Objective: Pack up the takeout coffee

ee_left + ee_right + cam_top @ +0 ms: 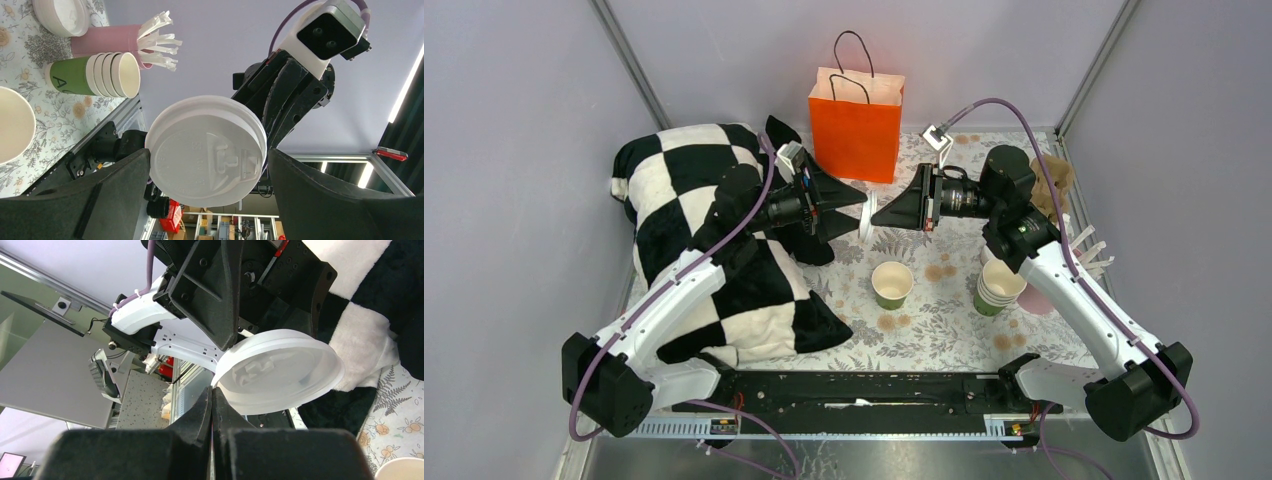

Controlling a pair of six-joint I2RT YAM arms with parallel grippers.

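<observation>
A white round plastic lid (865, 222) hangs in the air between my two grippers, edge-on in the top view. My left gripper (856, 210) spans it across its width, still open around it, as the left wrist view (200, 170) shows. My right gripper (876, 214) is shut, with its tips (212, 390) pinched at the lid's rim (280, 372). A single lidless green cup (892, 283) stands on the floral cloth below them. No cup with a lid on it shows in any view.
A stack of nested green cups (996, 290) and a pink cup of white sticks (1036, 300) stand at the right. An orange paper bag (856, 120) stands at the back. A black-and-white checked cushion (714, 250) fills the left side.
</observation>
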